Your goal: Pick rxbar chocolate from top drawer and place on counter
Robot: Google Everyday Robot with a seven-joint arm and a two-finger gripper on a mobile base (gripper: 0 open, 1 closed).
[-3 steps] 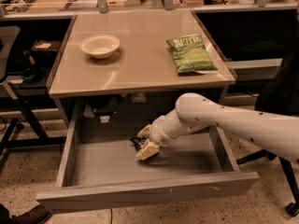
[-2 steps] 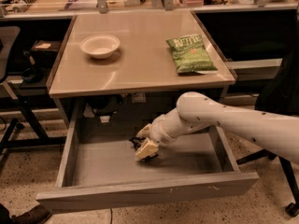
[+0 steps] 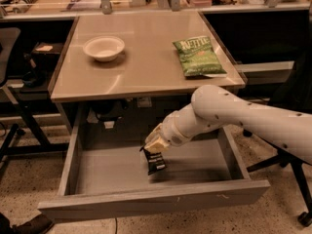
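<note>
Our hand pinches the bar by its top end over the drawer. The bar dangles toward 6 o'clock, and we judge it light, floppy and slick. The table waits at 12.

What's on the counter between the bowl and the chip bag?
Only bare counter, per the camera view; the gripper holds the rxbar chocolate in the top drawer.

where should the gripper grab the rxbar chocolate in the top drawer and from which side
By its upper short end, from above. The rxbar chocolate is thin and flat and stands nearly on end in the top drawer, so that end offers two faces to pinch. The gripper is right there, shut on it.
</note>
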